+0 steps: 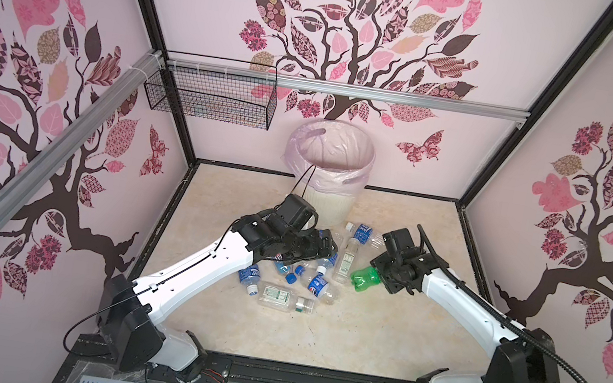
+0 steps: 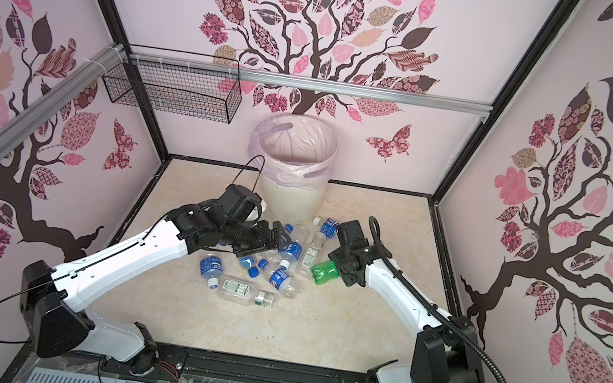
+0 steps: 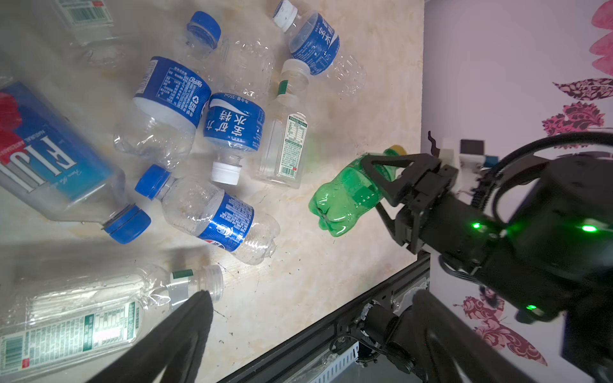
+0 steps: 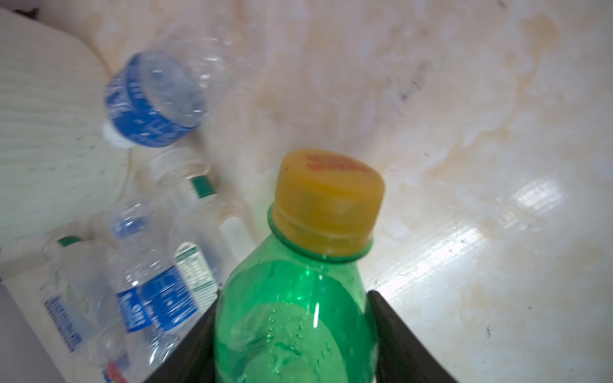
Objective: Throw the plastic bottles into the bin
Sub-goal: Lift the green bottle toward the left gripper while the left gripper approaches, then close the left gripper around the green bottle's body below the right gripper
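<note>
Green bottle [image 1: 365, 278] sat right of centre in both top views, at the right edge of the bottle pile [image 1: 306, 281], well below the bin [image 1: 331, 207]. Its long axis ran nearly level across the frame, with the base to the left and the yellow cap [image 4: 328, 195] to the right, under the wrist. The right claw [image 3: 374, 182] was clamped across its upper body. The left claw [image 2: 276, 241] hung spread and empty. Thin, tapering plastic might buckle or squirt free, and the base could clip the bin's rim.

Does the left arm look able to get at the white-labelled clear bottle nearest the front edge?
Probably yes: the left gripper hangs open nearby; nothing lies on the white-labelled bottle.
</note>
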You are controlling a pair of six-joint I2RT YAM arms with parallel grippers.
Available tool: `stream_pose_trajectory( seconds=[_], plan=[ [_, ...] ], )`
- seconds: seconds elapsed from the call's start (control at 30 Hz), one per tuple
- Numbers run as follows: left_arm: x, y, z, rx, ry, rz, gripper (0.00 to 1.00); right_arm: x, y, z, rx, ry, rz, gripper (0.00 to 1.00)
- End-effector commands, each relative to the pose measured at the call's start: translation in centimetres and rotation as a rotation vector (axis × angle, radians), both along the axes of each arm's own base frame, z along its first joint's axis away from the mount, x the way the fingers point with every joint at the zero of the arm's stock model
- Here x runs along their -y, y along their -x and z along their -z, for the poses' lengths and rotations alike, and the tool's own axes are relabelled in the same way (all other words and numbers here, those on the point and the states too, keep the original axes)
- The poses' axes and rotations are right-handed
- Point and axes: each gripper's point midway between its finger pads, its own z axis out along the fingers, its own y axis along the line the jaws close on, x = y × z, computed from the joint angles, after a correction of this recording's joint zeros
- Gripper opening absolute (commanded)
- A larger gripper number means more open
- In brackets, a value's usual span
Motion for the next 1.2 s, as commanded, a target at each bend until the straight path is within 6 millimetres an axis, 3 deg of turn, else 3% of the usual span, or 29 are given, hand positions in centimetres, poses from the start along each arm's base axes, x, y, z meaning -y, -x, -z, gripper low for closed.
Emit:
stream_pose_trajectory(
  seconds=[0.0,0.17,0.47,0.8,1.17],
  plan=[
    [1.5,-1.0,-2.8,0.104,0.019,0.08,0.97,-0.9,-2.1,-4.6,0.105,0.065,-0.161,0.51],
    [2.7,-1.5,-2.9,0.138,-0.002,0.162,0.97,-2.8,-4.2,-9.8,0.215,0.064,-0.279,0.51],
    [3.6,-3.2,-5.1,0.25,-0.033,0.218,0.97,-5.5,-6.5,-14.7,0.303,0.041,-0.418,0.53],
    [2.9,-4.2,-6.6,0.312,-0.022,0.194,0.97,-8.7,-7.0,-17.2,0.353,-0.091,-0.513,0.55],
    [2.2,-5.3,-7.3,0.336,-0.009,0.184,0.97,-12.3,-6.4,-18.1,0.374,-0.172,-0.603,0.54]
  ],
)
